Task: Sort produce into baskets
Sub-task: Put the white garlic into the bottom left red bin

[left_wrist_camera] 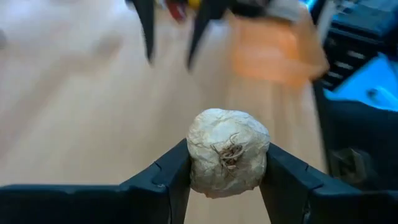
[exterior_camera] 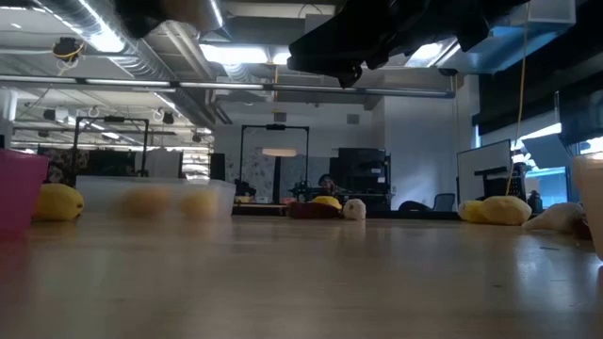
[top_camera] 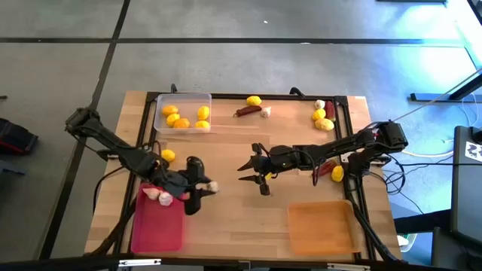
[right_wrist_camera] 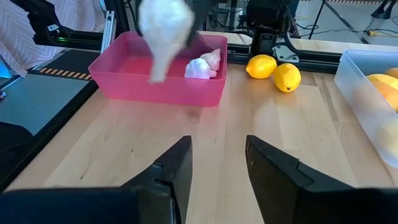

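I'm carrying a garlic bulb (left_wrist_camera: 227, 151) clamped in the left end effector (top_camera: 202, 187); moving it toward the pink tray (top_camera: 154, 226) before releasing. Right end effector (top_camera: 256, 172) empty, parted.

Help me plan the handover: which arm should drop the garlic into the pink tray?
Left. Its gripper is shut on the garlic bulb, right beside the pink tray. The right gripper is empty and open at mid-table.

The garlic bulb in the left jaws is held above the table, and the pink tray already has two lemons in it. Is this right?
One detail is wrong. The pink tray holds two garlic bulbs, not lemons, as the right wrist view shows; two lemons lie on the table beside it. The rest stands: the left gripper does hold a garlic bulb above the table.
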{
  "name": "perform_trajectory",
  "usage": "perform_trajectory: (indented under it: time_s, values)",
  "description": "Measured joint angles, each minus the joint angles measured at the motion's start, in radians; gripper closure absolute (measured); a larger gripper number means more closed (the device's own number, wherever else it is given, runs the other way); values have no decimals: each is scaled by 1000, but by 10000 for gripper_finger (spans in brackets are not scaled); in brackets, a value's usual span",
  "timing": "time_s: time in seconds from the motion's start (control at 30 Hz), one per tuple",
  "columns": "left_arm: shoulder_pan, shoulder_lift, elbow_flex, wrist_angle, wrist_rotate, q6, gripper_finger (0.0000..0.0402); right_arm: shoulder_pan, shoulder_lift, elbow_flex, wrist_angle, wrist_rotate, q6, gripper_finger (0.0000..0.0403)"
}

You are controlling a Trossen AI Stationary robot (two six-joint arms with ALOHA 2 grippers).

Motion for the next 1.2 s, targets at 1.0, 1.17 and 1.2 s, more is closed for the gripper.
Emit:
perform_trajectory:
  time_s: [1.0, 1.17, 1.2]
  values:
    - [-350, 42, 0, -520, 132, -892, 247, -1, 0, 0, -4, 0, 0, 258]
    - [-364, 115, 0, -557, 132, -891, 247, -1, 0, 0, -4, 0, 0, 258]
    - [-367, 130, 0, -566, 134, -892, 247, -1, 0, 0, -4, 0, 0, 258]
